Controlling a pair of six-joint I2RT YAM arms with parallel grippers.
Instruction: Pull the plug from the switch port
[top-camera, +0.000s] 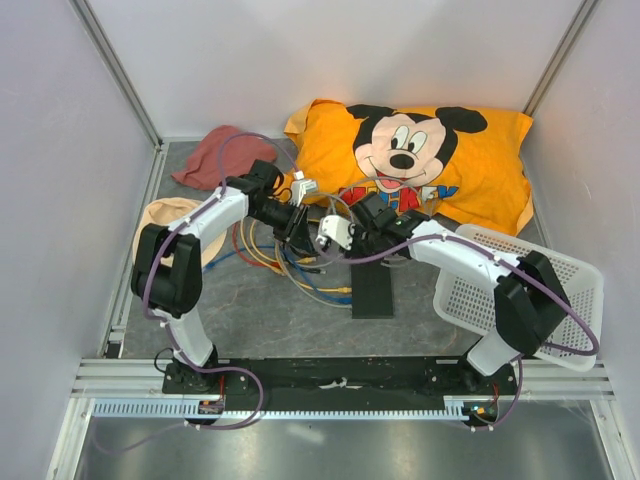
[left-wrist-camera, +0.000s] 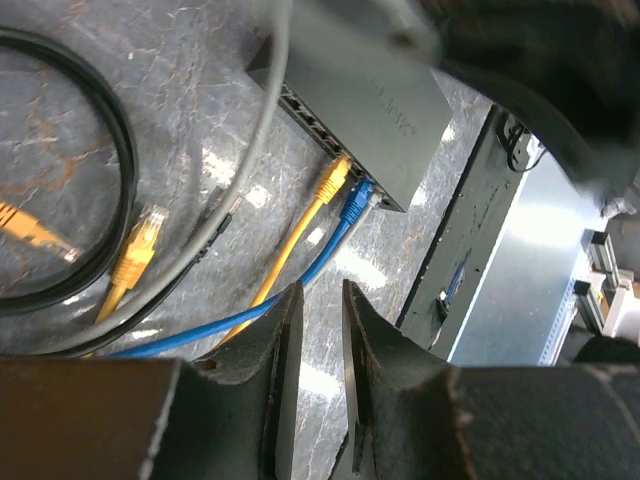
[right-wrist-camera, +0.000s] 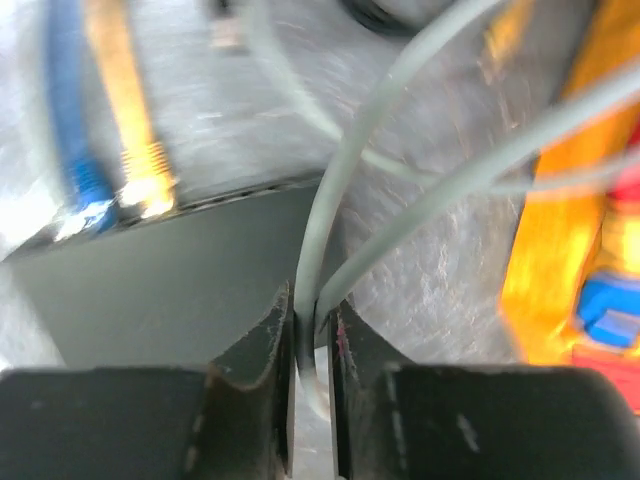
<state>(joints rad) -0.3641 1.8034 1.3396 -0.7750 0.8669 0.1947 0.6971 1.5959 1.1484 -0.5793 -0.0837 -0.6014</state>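
Over grey marbled tabletop (left-wrist-camera: 200, 60), with right gripper (right-wrist-camera: 312, 330) pinching grey cable (right-wrist-camera: 312, 250), switch (right-wrist-camera: 150, 270) just ahead of its fingers (right-wrist-camera: 262, 345), and left gripper (left-wrist-camera: 322, 330) narrow, empty, short of blue plug (left-wrist-camera: 357, 200), pull straight out, never sideways.

Bright, even light; the switch (right-wrist-camera: 170, 290) looks blurred in right wrist view.

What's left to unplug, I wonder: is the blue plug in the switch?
Yes, the blue plug sits in a port of the switch beside the yellow plug.
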